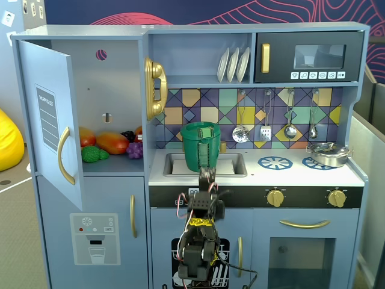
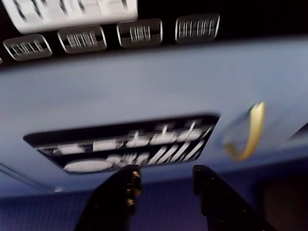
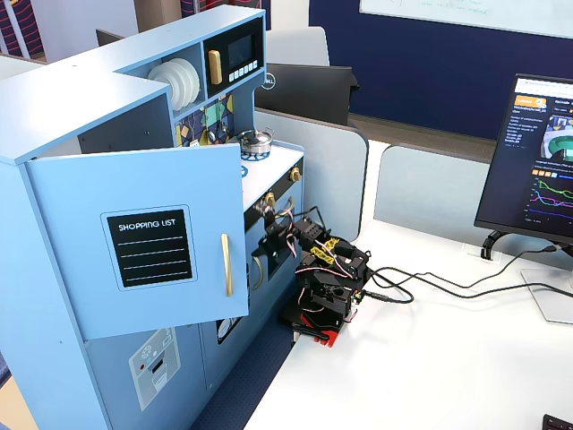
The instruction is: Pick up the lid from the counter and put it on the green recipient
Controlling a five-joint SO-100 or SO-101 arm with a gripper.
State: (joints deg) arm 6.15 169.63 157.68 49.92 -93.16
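Note:
The green recipient (image 1: 195, 150) stands upright in the sink (image 1: 231, 164), with its lighter green strap handle facing the camera. I see no separate lid on the counter, and I cannot tell whether a flat green disc lies on the pot's rim. My arm (image 1: 201, 241) is folded low in front of the kitchen, also seen in the other fixed view (image 3: 327, 269). In the wrist view my gripper (image 2: 166, 174) is open and empty. It faces the kitchen's light blue front, just below the black dish-rack panel (image 2: 120, 142).
A steel pot (image 1: 328, 153) sits on the right blue burner ring, and the left burner ring (image 1: 275, 162) is bare. The fridge door (image 1: 51, 120) stands open at the left, with toy food inside. A gold handle (image 2: 252, 130) is near the gripper. Cables and a monitor (image 3: 537, 152) are on the white table.

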